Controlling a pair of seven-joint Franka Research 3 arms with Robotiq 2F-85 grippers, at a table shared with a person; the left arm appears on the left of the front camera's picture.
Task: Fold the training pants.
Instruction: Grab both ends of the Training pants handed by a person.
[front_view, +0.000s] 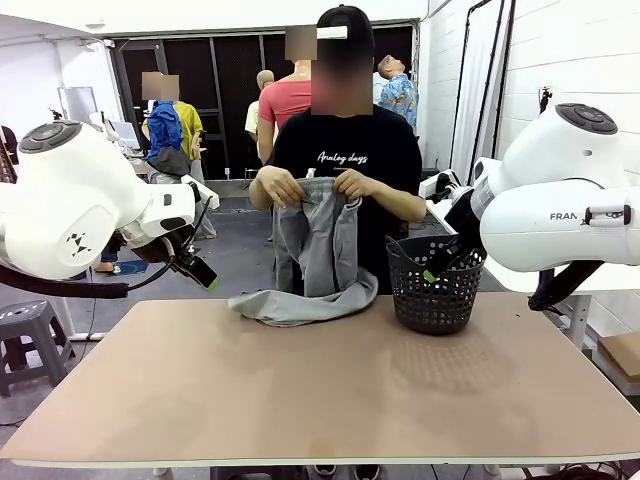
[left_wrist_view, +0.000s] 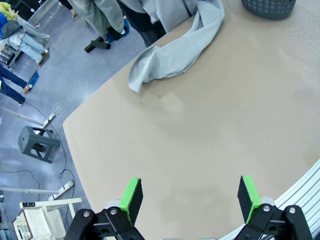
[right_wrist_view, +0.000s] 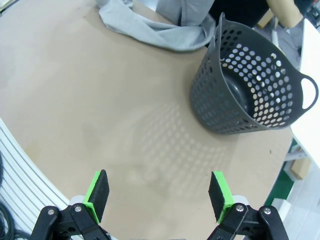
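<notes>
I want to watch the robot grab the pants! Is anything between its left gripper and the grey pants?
Nothing visible blocks it. Bare table lies between the open left gripper and the trailing leg of the training pants. The basket stands farther right. A person's hand holds the waistband up.

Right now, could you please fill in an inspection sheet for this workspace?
Surface: beige table, flat, its near half bare.
Job's things: grey training pants, held up by the waistband in the person's hands; the leg ends lie bunched on the table's far edge; not yet folded.
Clutter: black mesh basket, upright, close beside the pants, looks empty.
Grippers: left gripper open above bare table, holding nothing; right gripper open, holding nothing, near the basket.
Cables: black cable looping under the left arm.
Surroundings: grey stool on the floor left of the table; other people farther off.
</notes>
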